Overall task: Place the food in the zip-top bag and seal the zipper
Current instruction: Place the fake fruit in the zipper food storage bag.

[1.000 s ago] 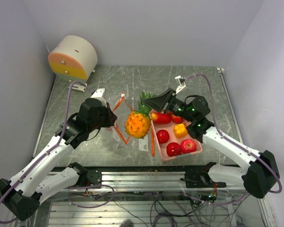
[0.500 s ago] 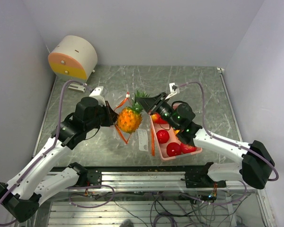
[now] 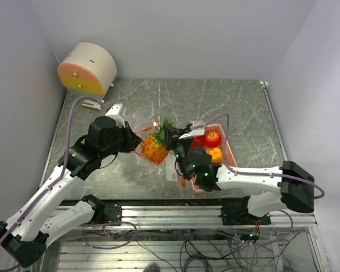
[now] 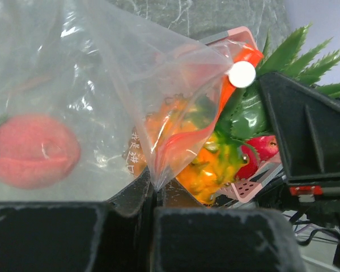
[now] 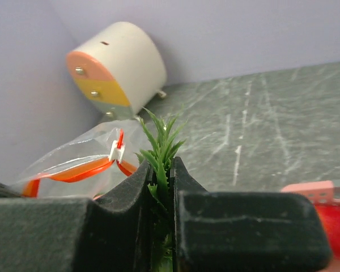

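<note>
The bumpy orange fruit hangs by its green leaves, on which my right gripper is shut. It sits at the mouth of the clear zip-top bag, and part of its orange body shows through the film. My left gripper is shut on a fold of the bag's edge, holding it up. The orange zipper strip and white slider lie just left of the leaves. A pink peach shows through the plastic. A red apple and yellow pepper lie in the pink basket.
A round white drum with a pink and yellow face stands at the table's back left corner. My right arm lies across the front of the basket and hides part of it. Grey walls close in the table on three sides.
My right gripper has turned and come down with the orange fruit at the bag's mouth, the arm swinging low across the basket. The left gripper keeps its hold on the bag.
</note>
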`<state>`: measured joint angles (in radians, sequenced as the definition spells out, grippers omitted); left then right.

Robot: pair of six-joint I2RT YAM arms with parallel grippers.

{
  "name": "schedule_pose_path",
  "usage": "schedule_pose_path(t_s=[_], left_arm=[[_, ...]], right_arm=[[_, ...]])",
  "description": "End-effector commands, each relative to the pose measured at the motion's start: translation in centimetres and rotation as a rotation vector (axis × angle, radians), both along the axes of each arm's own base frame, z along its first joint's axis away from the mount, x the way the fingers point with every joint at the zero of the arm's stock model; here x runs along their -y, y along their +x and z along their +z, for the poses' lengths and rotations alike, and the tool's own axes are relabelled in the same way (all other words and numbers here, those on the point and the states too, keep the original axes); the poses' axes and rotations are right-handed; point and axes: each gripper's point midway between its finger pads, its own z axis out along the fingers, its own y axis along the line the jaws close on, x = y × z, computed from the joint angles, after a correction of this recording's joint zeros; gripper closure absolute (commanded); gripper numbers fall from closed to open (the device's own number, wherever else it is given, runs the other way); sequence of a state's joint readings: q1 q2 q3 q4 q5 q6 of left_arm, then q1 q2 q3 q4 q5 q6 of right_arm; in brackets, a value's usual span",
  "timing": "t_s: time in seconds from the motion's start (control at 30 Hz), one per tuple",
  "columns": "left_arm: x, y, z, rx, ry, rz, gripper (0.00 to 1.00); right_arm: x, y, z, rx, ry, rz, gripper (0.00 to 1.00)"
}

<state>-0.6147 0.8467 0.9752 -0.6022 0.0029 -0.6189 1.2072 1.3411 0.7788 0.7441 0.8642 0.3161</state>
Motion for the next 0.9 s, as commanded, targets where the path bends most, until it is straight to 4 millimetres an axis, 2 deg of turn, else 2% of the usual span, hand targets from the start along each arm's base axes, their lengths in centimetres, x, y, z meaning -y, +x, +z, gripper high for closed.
schedule_pose_path(t_s=[0.0,0.1,0.13,0.17,0.33,0.43,0.57,0.63,0.8,0.87], left_arm=[[1.2,0.2,2.4,0.040,-0.062,-0.034,0.93],[1.7,0.4,1.9,0.028,-0.066,-0.041,0.93],[1.8,0.4,1.7,0.022,-0.067,-0.044,0.93],[1.9,0.3,1.4,0.016,-0.070,-0.048,0.93],[2.2,0.2,0.6,0.003,-0.080,-0.050,0.93],[2.0,0.6,1.6,0.025,-0.070,-0.040,0.93],[1.9,1.6,3.8,0.075,-0.058,-0.022,0.93],[2.2,1.9,5.0,0.090,-0.061,-0.033,0.93],[3.2,1.9,9.0,0.139,-0.117,-0.077,0.93],[3.3,1.6,9.6,0.144,-0.127,-0.089,0.93]], right_arm=[[2.8,0.2,2.0,0.044,-0.002,-0.303,1.00],[3.8,-1.0,3.6,0.110,0.066,-0.397,1.00],[3.6,-1.1,3.4,0.112,0.046,-0.424,1.00],[3.0,-1.0,3.7,0.116,0.011,-0.437,1.00],[0.9,-1.0,5.2,0.181,0.065,-0.386,1.00],[-0.5,-1.3,5.8,0.221,-0.012,-0.377,1.00],[-2.8,-3.3,5.7,0.231,-0.138,-0.328,0.99],[-4.1,-3.9,5.2,0.219,-0.208,-0.295,0.88],[-5.1,-3.8,4.1,0.183,-0.246,-0.217,0.39],[-5.3,-3.4,4.7,0.163,-0.231,-0.182,0.27]])
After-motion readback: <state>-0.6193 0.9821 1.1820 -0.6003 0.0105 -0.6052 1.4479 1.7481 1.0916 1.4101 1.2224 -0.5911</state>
